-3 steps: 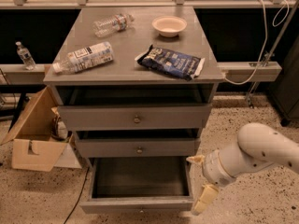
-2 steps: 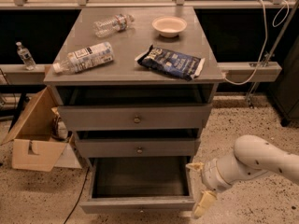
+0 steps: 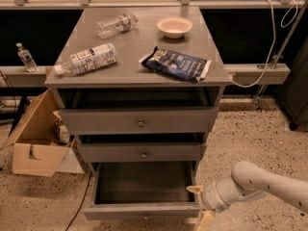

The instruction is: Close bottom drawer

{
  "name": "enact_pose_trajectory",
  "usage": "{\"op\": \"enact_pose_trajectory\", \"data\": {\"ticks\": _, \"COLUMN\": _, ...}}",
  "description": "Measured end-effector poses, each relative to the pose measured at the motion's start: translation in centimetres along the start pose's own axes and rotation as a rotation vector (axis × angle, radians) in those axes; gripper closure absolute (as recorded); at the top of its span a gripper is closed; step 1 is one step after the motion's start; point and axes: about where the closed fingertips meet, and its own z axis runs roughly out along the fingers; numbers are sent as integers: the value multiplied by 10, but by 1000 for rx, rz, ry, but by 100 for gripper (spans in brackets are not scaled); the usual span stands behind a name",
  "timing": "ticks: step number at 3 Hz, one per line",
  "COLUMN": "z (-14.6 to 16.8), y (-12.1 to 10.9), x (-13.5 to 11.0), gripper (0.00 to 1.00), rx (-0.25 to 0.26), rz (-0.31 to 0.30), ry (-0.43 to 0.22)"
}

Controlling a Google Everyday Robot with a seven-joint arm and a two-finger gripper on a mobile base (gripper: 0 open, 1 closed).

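Cabinet: a big grey metal cabinet [image 3: 144, 150] with three drawers, one above the other.
Tabletop: the flat grey tabletop [image 3: 137, 44] is the top of the cabinet.
Bottom drawer: the wide, shallow grey bottom drawer [image 3: 139, 211] is pulled far out, under the near edge of the tabletop. Its dark inside shows.
Arm: a thick white robot arm [image 3: 269, 184] comes in low from the right.
Box: an open brown cardboard box [image 3: 33, 150] sits on the floor, left of the cabinet.
Bag: a dark blue snack bag [image 3: 177, 64] lies near the right edge of the tabletop.
Big bottle: a plastic bottle with a white label [image 3: 89, 59] lies on its side by the near left corner.
Small bottle: a clear plastic bottle [image 3: 115, 24] lies toward the far left corner.
Bowl: a little round white bowl [image 3: 174, 26] stands near the far edge.
Tool: the cream two-finger tool [image 3: 199, 205] is at the right end of the bottom drawer's front. Its fingers are spread apart, one above the front and one below.
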Motion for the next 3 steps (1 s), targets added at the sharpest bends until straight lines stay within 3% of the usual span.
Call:
{"op": "enact_pose_trajectory", "data": {"ticks": 1, "z": 0, "y": 0, "x": 0, "gripper": 0, "rx": 0, "rz": 0, "ry": 0}}
{"op": "enact_pose_trajectory", "data": {"ticks": 2, "z": 27, "y": -6, "x": 28, "gripper": 16, "rx": -7, "rz": 2, "ry": 24}}
{"op": "enact_pose_trajectory", "data": {"ticks": 3, "z": 74, "y": -15, "x": 78, "gripper": 46, "rx": -21, "rz": -17, "ry": 60}}
